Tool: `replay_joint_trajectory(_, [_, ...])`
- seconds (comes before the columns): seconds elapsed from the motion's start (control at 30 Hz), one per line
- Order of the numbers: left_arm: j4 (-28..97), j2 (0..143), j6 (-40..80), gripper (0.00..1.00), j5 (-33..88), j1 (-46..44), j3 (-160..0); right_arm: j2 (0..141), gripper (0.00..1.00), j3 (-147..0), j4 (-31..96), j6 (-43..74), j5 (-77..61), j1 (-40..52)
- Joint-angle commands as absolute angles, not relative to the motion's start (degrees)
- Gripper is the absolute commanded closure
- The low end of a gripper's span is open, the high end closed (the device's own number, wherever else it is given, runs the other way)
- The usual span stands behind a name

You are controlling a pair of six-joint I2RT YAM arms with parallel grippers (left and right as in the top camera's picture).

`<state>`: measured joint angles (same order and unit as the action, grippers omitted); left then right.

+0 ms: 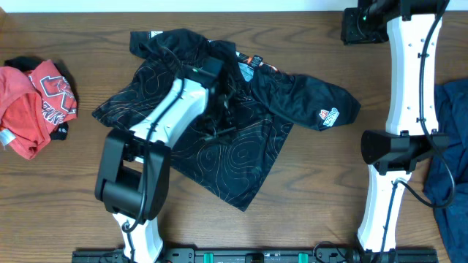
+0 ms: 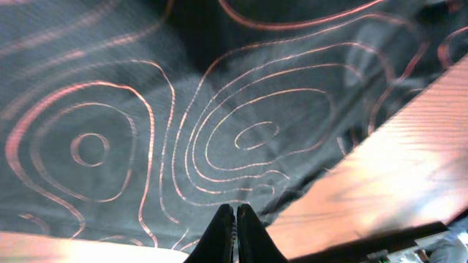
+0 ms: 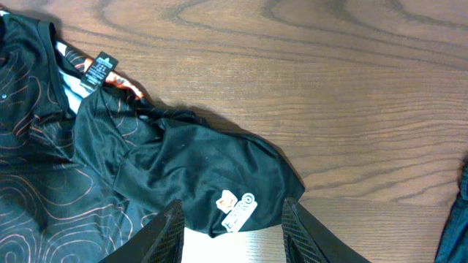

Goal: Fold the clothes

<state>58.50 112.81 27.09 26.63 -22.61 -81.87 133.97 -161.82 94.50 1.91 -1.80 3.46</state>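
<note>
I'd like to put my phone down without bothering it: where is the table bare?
Bare wood lies between the red garment and the black jersey, and from the jersey across to the right arm. The middle is crowded with jersey and left arm.

left arm (image 1: 168,109) covers jersey (image 1: 241,168) middle in overhead (its far end lost against dark folds). blue cloth (image 1: 453,146) at table (image 1: 329,204) right edge cut by frame. sleeve logo (image 3: 238,208) too small to read. left wrist view: near fabric blurred.

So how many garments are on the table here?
3: black jersey at centre, red garment far left, blue garment at the right edge; the red heap may hide another.
</note>
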Motion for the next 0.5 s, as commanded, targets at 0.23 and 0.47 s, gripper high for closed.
replay_joint_trajectory(0.23, [53.34,113.08,30.15,0.94,26.81,-23.05,-71.44,132.35,0.58,-161.75,94.74,0.73,-4.95,3.22])
replay_joint_trajectory(0.47, [50.39,113.12,30.79,0.94,26.76,-19.05,-69.19,132.35,0.58,-161.75,95.02,0.73,-4.97,3.29])
